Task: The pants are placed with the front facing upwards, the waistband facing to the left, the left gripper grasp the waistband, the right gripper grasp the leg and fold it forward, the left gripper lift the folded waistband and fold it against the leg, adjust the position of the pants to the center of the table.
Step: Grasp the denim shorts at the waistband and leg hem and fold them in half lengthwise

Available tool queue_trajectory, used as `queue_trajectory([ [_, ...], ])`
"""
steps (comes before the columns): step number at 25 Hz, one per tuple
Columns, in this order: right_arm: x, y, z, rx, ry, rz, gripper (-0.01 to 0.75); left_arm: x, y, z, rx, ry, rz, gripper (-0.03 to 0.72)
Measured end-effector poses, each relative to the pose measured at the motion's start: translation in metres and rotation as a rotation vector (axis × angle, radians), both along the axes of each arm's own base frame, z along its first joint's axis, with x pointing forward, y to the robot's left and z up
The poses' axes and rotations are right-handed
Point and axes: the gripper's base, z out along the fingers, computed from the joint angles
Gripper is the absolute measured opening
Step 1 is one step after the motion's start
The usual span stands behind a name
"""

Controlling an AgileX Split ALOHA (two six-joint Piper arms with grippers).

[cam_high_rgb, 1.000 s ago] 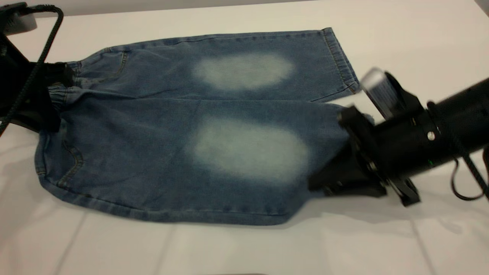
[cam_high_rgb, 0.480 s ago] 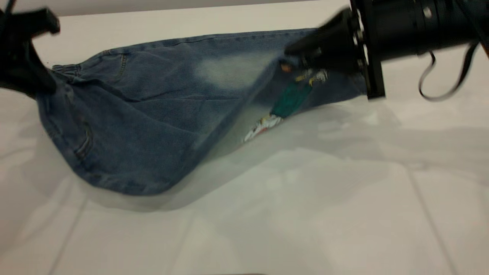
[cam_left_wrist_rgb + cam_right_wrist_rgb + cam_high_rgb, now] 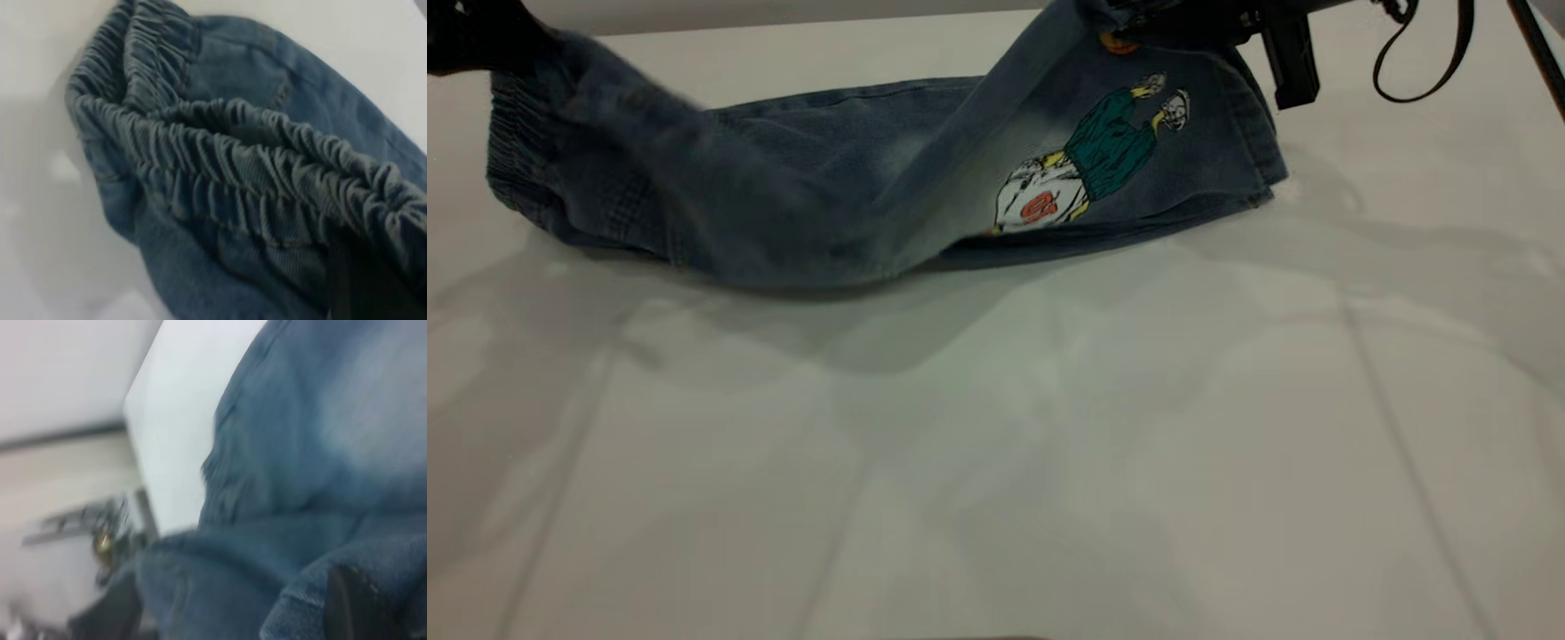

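The blue denim pants hang between both grippers near the far side of the table, their middle sagging onto it. At the far left, my left gripper is shut on the ruffled waistband and holds it above the table. In the left wrist view the gathered waistband fills the picture, with a dark finger pressed into it. My right gripper is shut on the raised leg, whose underside shows a cartoon print. The right wrist view shows denim bunched around a finger.
The table's far edge runs just behind the pants. A thin black cable loop hangs from the right arm at the far right. Faint creases cross the white surface nearer the camera.
Both grippers have risen and swung toward the far edge. They carried the near leg and waistband up over the far leg. The pants' printed underside has turned into view.
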Motion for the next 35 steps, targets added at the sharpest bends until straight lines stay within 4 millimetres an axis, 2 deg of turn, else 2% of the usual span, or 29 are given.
queue_trajectory([
  [7,0.034,-0.001,-0.031,-0.016,0.052,-0.078,0.035,0.013,0.013,-0.037,-0.024,-0.013,0.224,0.081],
  [12,0.052,-0.001,-0.054,-0.024,0.066,-0.099,0.035,0.021,0.021,-0.057,0.029,-0.049,0.303,0.083],
  [16,0.056,-0.002,-0.067,-0.03,0.087,-0.113,0.035,0.033,0.02,-0.066,0.102,-0.072,0.232,0.085],
  [24,0.058,-0.003,-0.068,-0.056,0.078,-0.125,0.06,0.067,0.009,-0.073,0.249,-0.139,-0.02,0.093],
  [28,0.061,-0.003,-0.064,-0.06,0.054,-0.121,0.14,0.069,0.008,-0.08,0.262,-0.124,-0.048,0.118],
  [30,0.063,-0.003,-0.063,-0.073,0.03,-0.11,0.207,0.069,0.008,-0.082,0.263,-0.116,-0.054,0.15],
  [33,0.063,-0.002,-0.061,-0.078,-0.002,-0.08,0.32,0.07,0.006,-0.081,0.295,-0.122,-0.1,0.261],
  [35,0.062,-0.001,-0.06,-0.068,-0.023,-0.054,0.391,0.069,0.005,-0.081,0.316,-0.116,-0.14,0.37],
])
